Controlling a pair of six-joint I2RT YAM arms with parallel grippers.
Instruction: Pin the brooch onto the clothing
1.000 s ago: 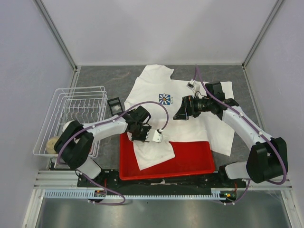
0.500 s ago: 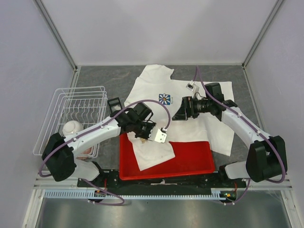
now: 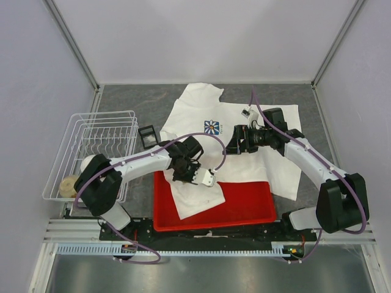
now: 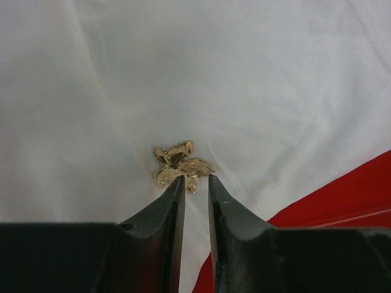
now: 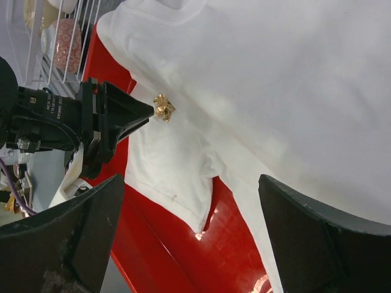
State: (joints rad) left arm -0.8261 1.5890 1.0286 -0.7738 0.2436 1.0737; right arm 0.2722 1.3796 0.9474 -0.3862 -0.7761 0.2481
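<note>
Left wrist view looks down its own jaws at the brooch [image 4: 181, 165], a small gold ornament lying on the white T-shirt [image 4: 256, 73]. The two dark fingertips [image 4: 171, 201] stand a narrow gap apart with the brooch's lower end showing between them. The brooch sits right at their ends, overlapping the tip on the left of the picture, and nothing is clamped. Whether the metal touches that tip I cannot tell. A corner of the red tray [image 4: 342, 201] shows past the cloth at lower right.

Right wrist view shows the same spot from the side. The left jaws' black point ends just beside the brooch, which rests on shirt cloth draped over the tray. The right jaws frame that picture wide apart, with nothing held between them.

Top external view has the shirt spread on the grey surface [image 3: 134, 101], collar towards the left, with its blue daisy print [image 3: 212, 127] between the two wrists. The left arm [image 3: 134, 163] reaches over the near flap of shirt lying in the tray and hides the brooch there. The right arm [image 3: 311, 159] is held over the shirt's middle. A white wire rack [image 3: 104, 113] stands at the left, with a small black square tray [image 3: 147, 135] just beside it.
</note>
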